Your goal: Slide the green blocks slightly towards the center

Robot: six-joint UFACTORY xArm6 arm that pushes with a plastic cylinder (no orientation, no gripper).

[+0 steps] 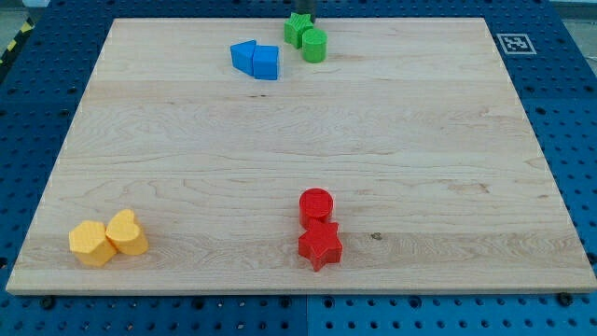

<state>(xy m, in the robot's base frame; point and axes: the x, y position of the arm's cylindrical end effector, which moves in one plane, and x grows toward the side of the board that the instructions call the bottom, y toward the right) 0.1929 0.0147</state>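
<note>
A green star block [297, 30] and a green cylinder [314, 45] sit touching each other near the top edge of the wooden board [373, 140], a little right of its middle. The cylinder lies to the lower right of the star. My tip [307, 20] shows as a short dark rod at the view's top, right at the star's upper right side. Only its lower end is in view.
Two blue blocks [244, 57] [266, 63] sit together just left of the green ones. A red cylinder [316, 205] and a red star [320, 245] sit at the bottom centre. Two yellow blocks [90, 243] [126, 232] sit at the bottom left. A marker tag [514, 43] lies off the board's top right corner.
</note>
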